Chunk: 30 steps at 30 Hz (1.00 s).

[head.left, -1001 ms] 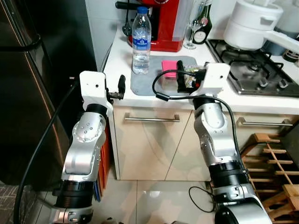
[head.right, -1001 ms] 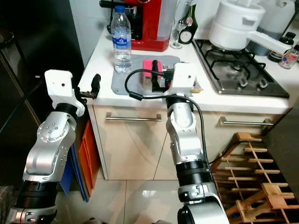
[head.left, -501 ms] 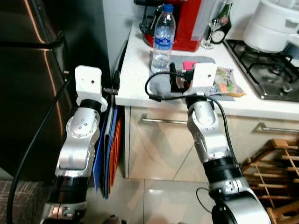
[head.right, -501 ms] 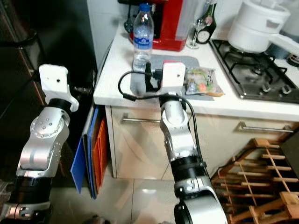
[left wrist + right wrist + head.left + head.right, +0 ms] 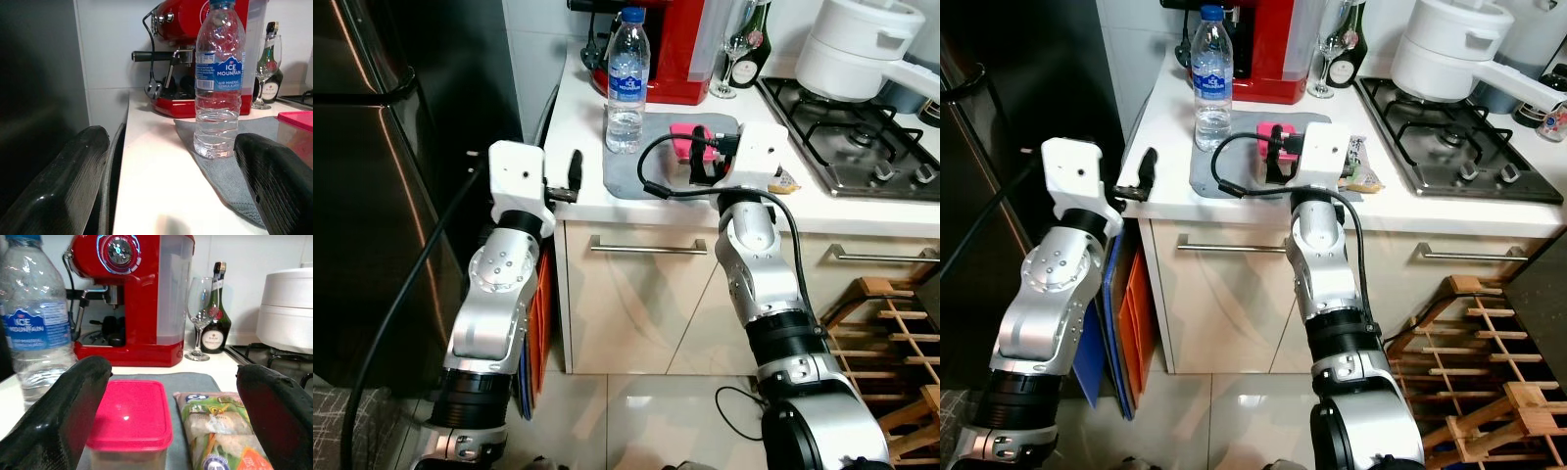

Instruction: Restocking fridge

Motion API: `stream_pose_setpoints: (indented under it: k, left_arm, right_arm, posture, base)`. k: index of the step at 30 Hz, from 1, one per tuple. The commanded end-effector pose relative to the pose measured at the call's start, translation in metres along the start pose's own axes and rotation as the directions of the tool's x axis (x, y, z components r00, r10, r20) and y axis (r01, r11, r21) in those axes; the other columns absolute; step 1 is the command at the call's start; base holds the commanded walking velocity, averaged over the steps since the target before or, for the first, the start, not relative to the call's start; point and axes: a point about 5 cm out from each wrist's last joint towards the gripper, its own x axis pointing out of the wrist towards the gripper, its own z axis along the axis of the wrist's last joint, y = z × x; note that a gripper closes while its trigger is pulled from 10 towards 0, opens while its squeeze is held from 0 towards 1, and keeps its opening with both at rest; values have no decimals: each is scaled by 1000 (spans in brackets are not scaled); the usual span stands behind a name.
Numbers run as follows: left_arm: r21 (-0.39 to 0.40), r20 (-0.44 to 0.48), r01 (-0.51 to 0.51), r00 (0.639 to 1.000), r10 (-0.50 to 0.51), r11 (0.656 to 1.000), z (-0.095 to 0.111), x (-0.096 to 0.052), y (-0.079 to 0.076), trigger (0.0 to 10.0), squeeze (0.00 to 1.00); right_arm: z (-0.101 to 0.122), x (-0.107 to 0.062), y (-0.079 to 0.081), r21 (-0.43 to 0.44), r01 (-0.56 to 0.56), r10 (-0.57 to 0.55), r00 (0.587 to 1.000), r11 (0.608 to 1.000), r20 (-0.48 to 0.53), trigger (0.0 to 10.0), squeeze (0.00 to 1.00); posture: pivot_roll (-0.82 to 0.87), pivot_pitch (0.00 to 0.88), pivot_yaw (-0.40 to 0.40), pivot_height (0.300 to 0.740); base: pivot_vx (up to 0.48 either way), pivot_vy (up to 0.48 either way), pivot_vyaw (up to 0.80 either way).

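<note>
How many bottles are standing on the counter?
At least 4: a clear water bottle on the grey mat, a dark green bottle behind the wine glass, beside the red machine, and more beyond the stove at the right. Others may be hidden.

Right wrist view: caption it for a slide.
Open right gripper faces a pink-lidded container and food packet on the grey mat.

A clear plastic water bottle with a glossy blue label stands on a matt grey cloth mat near the front edge of a smooth white countertop. Beside it sit a translucent plastic container with a glossy pink lid and a shiny printed plastic food packet. Behind gleam a glossy red coffee machine, a clear wine glass and a dark glass bottle. The fridge is dark brushed metal.
</note>
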Motion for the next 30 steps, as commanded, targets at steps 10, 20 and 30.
stream_pose_setpoints:
  k: [10,20,30]
  left_arm:
    - [6,-7,9,1000,-9,1000,2,-2,1,10000,0]
    - [-31,-15,87,996,-88,996,1,-9,-3,10000,0]
    - [-51,-102,251,962,-255,967,-12,-21,-18,10000,0]
  right_arm:
    - [-10,24,0,24,7,-2,985,1000,-175,10000,0]
    - [-14,28,9,8,-35,36,973,999,-229,10000,0]
    - [-21,24,18,-15,-72,66,964,997,-256,10000,0]
  posture:
    - [23,0,-71,740]
    - [44,0,-81,740]
    - [37,0,-81,740]
  base:
    - [0,0,0]
    - [0,0,0]
    - [0,0,0]
